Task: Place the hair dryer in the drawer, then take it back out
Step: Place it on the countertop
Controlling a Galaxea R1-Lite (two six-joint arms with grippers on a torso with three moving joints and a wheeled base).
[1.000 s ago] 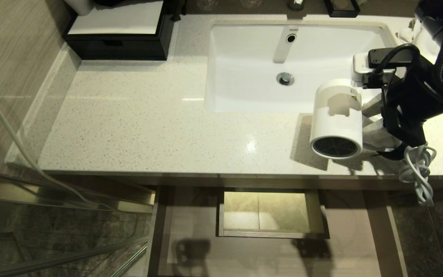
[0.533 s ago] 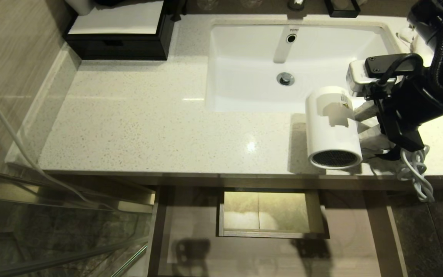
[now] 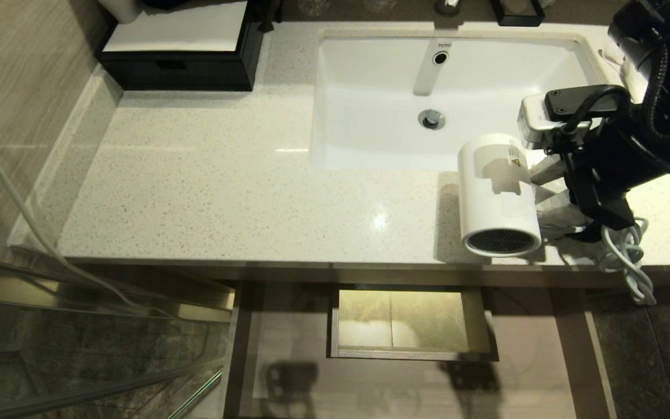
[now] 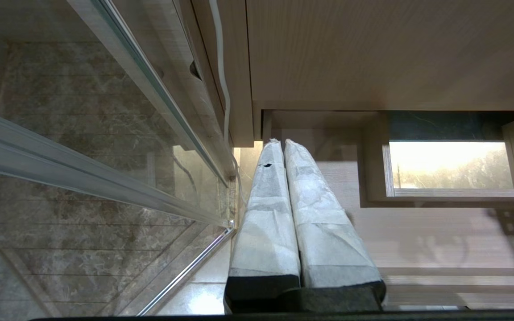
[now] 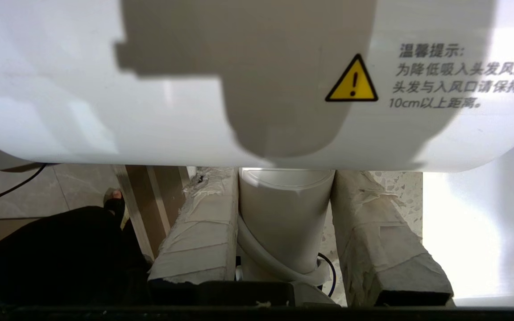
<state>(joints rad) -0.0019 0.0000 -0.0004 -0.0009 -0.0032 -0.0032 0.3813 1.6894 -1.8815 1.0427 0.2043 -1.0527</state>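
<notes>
My right gripper is shut on the handle of the white hair dryer and holds it just above the countertop, near the front edge at the right of the sink. The barrel's dark grille faces the front edge. In the right wrist view both taped fingers press the handle on either side, under the barrel of the hair dryer with its yellow warning sticker. The white cord dangles over the counter edge. Below, the wood-grain drawer stands pulled out. My left gripper is shut and empty, parked low beside the drawer.
A white sink is set into the counter behind the dryer. A black box with a white towel on top stands at the back left. A glass shower panel runs along the left. The drawer has a boxed cut-out in its middle.
My right gripper has carried the hair dryer a little to the left and toward the counter's front edge, and the cord has followed. The left arm has not moved.
</notes>
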